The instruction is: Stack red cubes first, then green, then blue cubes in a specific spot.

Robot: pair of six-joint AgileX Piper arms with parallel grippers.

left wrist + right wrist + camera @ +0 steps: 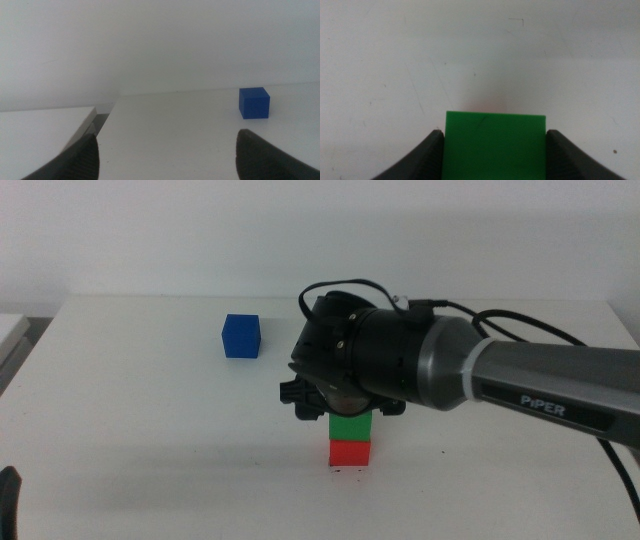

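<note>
Green cube (494, 145) between right gripper (492, 150) fingers (atop red cube (350, 453))

White "PiPER" lettering, on the right arm (540, 385)

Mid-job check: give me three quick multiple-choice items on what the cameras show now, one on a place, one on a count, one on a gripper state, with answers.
1. Where is the green cube?
A. on the red cube
B. beside the blue cube
C. off the table

2. How many cubes are in the stack?
A. one
B. two
C. three

3. What is the right gripper doing?
A. hanging open, clear of all cubes
B. shut on the blue cube
C. shut on the green cube

Answers:
1 A, green sits directly on red in the middle view.
2 B, blue stands apart, farther back and toward the left arm's side.
3 C, the right wrist view shows both jaws against the green cube's sides.

The left gripper waits open at the near left edge.
</note>
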